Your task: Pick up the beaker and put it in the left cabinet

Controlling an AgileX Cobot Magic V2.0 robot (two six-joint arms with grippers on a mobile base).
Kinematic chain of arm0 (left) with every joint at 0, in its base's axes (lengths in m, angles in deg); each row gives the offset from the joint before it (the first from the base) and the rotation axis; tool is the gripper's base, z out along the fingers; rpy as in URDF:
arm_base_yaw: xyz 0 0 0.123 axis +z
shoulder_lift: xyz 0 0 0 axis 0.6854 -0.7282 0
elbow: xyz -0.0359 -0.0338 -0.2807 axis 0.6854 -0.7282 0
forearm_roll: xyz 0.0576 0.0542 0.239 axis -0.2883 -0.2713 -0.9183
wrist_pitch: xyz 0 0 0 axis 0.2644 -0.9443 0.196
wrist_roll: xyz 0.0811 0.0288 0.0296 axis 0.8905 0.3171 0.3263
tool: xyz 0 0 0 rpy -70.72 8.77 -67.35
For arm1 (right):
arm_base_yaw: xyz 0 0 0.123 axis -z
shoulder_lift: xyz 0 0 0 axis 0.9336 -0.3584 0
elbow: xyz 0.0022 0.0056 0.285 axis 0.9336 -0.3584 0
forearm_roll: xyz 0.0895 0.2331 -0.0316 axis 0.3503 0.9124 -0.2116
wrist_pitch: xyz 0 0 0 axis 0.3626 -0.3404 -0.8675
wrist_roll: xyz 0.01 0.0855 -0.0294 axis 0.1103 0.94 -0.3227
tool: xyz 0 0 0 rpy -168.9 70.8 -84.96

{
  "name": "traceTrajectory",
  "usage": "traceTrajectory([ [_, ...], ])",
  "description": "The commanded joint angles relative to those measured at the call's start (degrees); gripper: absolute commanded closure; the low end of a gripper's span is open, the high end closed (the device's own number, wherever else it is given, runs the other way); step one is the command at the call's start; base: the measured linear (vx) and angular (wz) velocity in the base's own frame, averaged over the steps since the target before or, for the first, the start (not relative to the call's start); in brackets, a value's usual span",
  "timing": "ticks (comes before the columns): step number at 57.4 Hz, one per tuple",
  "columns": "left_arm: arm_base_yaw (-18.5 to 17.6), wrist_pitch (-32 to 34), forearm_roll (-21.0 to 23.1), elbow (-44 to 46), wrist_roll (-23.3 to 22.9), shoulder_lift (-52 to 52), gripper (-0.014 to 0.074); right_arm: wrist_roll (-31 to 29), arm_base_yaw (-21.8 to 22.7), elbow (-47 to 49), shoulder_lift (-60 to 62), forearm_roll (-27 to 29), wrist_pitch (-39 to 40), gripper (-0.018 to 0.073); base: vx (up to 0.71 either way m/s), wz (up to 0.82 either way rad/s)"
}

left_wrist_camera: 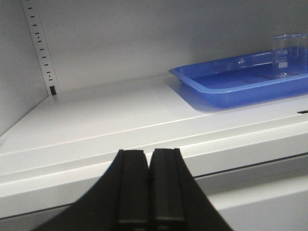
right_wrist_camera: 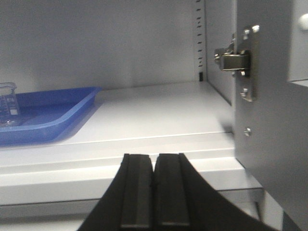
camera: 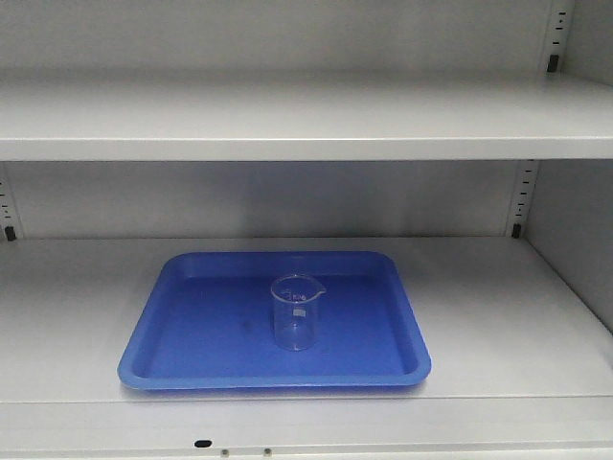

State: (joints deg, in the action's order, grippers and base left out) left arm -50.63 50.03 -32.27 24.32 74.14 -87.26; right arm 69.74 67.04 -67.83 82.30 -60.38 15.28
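Exterior front-facing view is filled by the tall pale grey metal cabinet [camera: 287,120] with flat shelves, and the slotted rails stand in its back corners. On the lower shelf, in the centre of the frame, lies the shallow blue rectangular plastic tray [camera: 192,335]. The small clear glass beaker [camera: 295,311] with a pour spout stands upright on the tray, a little in front of its middle, and its spout points to the upper right. It looks empty.

No arm appears in this front view. In the left wrist view the left gripper [left_wrist_camera: 149,192] is at the bottom centre, in front of the shelf edge, with its two black fingers pressed together and nothing between them. The beaker [left_wrist_camera: 288,55] is far to the upper right of that frame. In the right wrist view the right gripper [right_wrist_camera: 155,192] is also at the bottom centre, fingers together and empty, and the beaker [right_wrist_camera: 7,103] is cut by the left edge. A metal door hinge [right_wrist_camera: 236,62] shows at the upper right.

I judge the grasp is not yet begun. The risks I see: the glass is thin and smooth, so it may slip or tip if the fingers close off centre. The raised tray rim may catch a low approach. The upper shelf leaves little room for lifting, and the right arm is close to the hinge side.
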Motion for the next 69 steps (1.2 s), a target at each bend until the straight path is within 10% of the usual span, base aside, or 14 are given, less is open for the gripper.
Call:
traceTrajectory([
  [1, -0.03, 4.28, 0.18, -0.90, -0.15, 1.06, 0.0595, -0.90, 1.29, -0.48, 2.50, -1.61, -1.96, 0.0565, 0.00, 0.00],
  [69, -0.03, 4.28, 0.18, -0.90, -0.15, 1.06, 0.0595, 0.22, 1.17, -0.48, 2.58, -2.19, -5.20, 0.0565, 0.00, 0.00],
])
